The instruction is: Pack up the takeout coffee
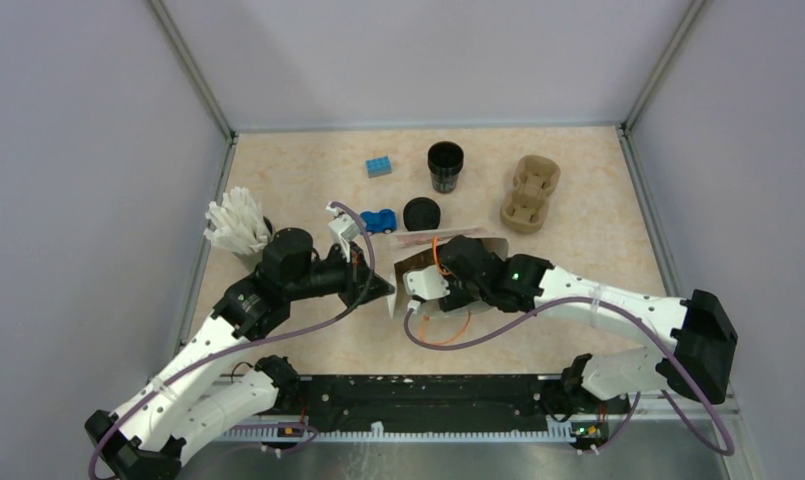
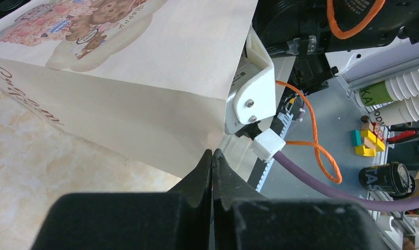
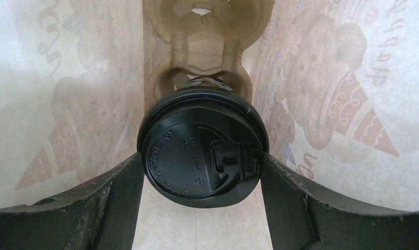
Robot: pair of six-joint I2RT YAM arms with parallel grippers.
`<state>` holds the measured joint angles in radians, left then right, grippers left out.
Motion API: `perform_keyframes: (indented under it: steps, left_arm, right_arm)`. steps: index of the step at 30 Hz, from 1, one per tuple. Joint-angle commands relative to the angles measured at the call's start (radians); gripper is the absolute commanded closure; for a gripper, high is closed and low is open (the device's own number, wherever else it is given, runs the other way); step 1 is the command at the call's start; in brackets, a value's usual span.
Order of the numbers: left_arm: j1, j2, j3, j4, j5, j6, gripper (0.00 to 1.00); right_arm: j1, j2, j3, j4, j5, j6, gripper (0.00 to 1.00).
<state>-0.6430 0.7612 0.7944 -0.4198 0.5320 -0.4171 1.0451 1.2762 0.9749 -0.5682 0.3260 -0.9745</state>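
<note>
Beige marbled tabletop and grey walls lie outside. My right gripper sees none of that, because it is down inside the printed paper bag with bear-patterned paper close on either side. It is closed around the takeout coffee, a black lidded cup held upright, with one finger on each side at about the lid's rim. Directly beyond the cup, deeper in the bag, sits a brown pulp carrier, and one of its wells lines up under the cup.

My left gripper is outside the bag with its jaws pressed together and their tips at the bag's edge (whether paper is actually caught between them I cannot tell).

I judge the cup to be light and its wall thin enough to give under a hard squeeze. The lid is smooth plastic, so it is slippery, and it is only pressed on, so clamping it could pop it off. The wall just under the rim looks like the safer hold. The cup should be kept level, since I cannot see whether it is full. The bag is soft and will not steady anything.
</note>
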Motion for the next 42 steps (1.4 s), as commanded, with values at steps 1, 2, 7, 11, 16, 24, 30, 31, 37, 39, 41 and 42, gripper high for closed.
perform_keyframes:
  steps: [1,2,7,11,16,24,30,31,37,39,41,42]
  left_arm:
    - [0.003,-0.008,0.031,0.021,0.018,0.010,1.00]
    - [0.003,-0.006,0.034,0.020,0.017,0.011,1.00]
    - [0.003,0.002,0.039,0.015,0.018,0.015,1.00]
    - [0.003,0.008,0.042,0.017,0.019,0.017,1.00]
    - [0.002,0.011,0.048,0.018,0.019,0.018,1.00]
    - [0.003,0.006,0.042,0.008,0.024,0.015,1.00]
    - [0.002,0.006,0.039,0.010,0.034,0.012,1.00]
    - [0.002,0.007,0.039,0.010,0.035,0.013,1.00]
    - [0.003,0.005,0.041,0.010,0.042,0.011,1.00]
    - [0.003,0.006,0.044,0.007,0.044,0.011,1.00]
    - [0.003,0.006,0.045,0.006,0.046,0.011,1.00]
    - [0.003,0.005,0.046,0.006,0.046,0.009,1.00]
  right_arm:
    - [-0.016,0.017,-0.007,0.046,0.010,-0.024,0.39]
    - [-0.018,0.018,-0.004,0.049,0.010,-0.024,0.39]
    - [-0.020,0.025,-0.002,0.038,0.013,-0.023,0.39]
    - [-0.020,0.023,-0.001,0.029,0.009,-0.019,0.39]
    - [-0.021,0.017,-0.022,0.037,0.002,-0.018,0.39]
    - [-0.030,0.021,-0.032,0.047,0.003,-0.021,0.39]
    - [-0.037,0.030,-0.052,0.069,0.004,-0.024,0.39]
    - [-0.038,0.034,-0.054,0.074,0.003,-0.023,0.39]
    - [-0.044,0.045,-0.064,0.093,0.005,-0.018,0.39]
    - [-0.044,0.045,-0.067,0.098,0.006,-0.017,0.39]
    - [-0.046,0.045,-0.072,0.099,0.007,-0.015,0.39]
    - [-0.046,0.044,-0.075,0.100,0.009,-0.014,0.39]
